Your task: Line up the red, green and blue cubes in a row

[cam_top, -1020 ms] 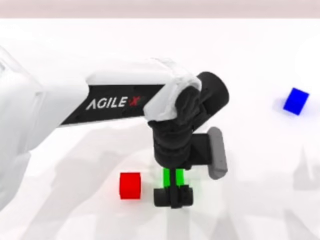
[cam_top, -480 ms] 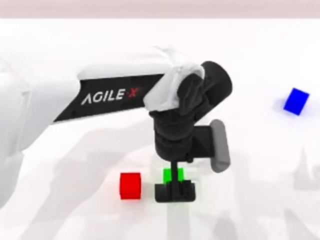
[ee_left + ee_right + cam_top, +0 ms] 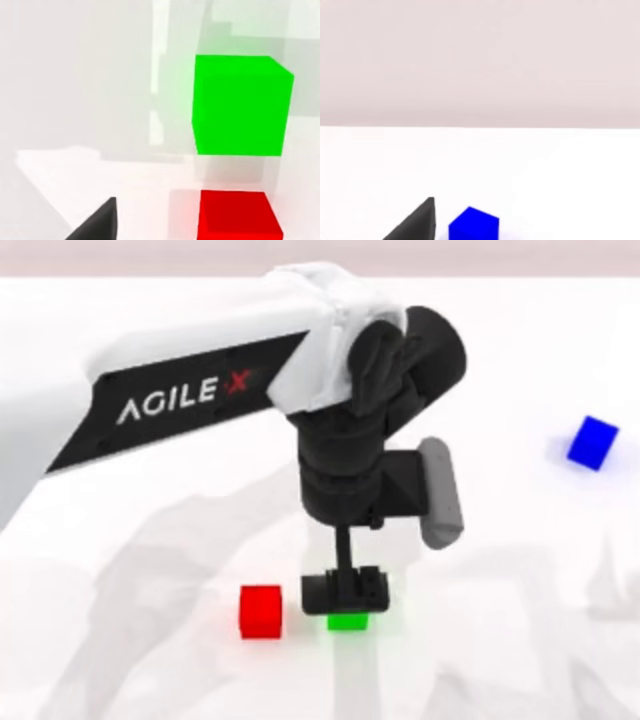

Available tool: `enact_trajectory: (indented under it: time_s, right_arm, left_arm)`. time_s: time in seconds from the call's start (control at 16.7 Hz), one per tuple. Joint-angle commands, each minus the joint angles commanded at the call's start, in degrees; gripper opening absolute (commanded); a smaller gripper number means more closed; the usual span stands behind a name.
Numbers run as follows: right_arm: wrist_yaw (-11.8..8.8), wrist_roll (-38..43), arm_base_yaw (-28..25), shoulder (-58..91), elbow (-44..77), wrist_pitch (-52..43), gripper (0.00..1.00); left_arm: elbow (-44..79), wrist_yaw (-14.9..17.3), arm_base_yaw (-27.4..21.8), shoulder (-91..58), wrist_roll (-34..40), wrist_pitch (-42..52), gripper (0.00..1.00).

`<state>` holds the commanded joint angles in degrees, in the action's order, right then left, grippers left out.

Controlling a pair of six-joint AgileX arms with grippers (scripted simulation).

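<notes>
The three cubes are plain, matte and sharp-edged, equal in size, resting on a smooth white bench (image 3: pixel 520 570). The red cube (image 3: pixel 260 611) sits toward the lower middle of the top view. The green cube (image 3: pixel 347 620) lies just to its right, near it with a gap between; only its lower edge shows beneath the left pincer (image 3: pixel 345 592). The blue cube (image 3: pixel 592 443) rests well apart at the bench's right side, turned at an angle to the other two.

The left arm, glossy white with a black panel lettered AGILEX, reaches in from the left, and its dark pincer hangs above the green cube. In the left wrist view the green cube (image 3: pixel 240 107) stands free on the bench, nothing gripping it, so the pincer holds nothing; how wide its fingers stand cannot be told.

Since a second ago the left arm has risen and the green cube, then between the fingers, is left on the bench. The right arm is out of the top view; its wrist view shows the blue cube (image 3: pixel 473 223).
</notes>
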<state>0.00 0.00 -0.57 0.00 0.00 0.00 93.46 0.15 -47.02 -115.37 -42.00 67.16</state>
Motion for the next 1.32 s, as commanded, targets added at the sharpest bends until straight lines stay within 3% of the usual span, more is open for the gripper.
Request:
enact_trajectory:
  time_s: [0.24, 0.54, 1.32]
  right_arm:
    - [-0.1, -0.9, -0.2, 1.7, 1.7, -1.3, 1.00]
    - [-0.3, -7.8, -1.0, 16.6, 16.3, -11.0, 1.00]
    - [0.4, -38.6, -3.3, 99.4, 86.7, -56.2, 1.00]
  left_arm:
    - [-1.5, -0.1, 0.5, 1.1, 0.5, -1.3, 1.00]
    - [-13.1, -0.8, 7.2, 13.5, 5.1, -9.5, 1.00]
    - [-70.6, -1.0, 36.1, 81.7, 29.1, -44.3, 1.00]
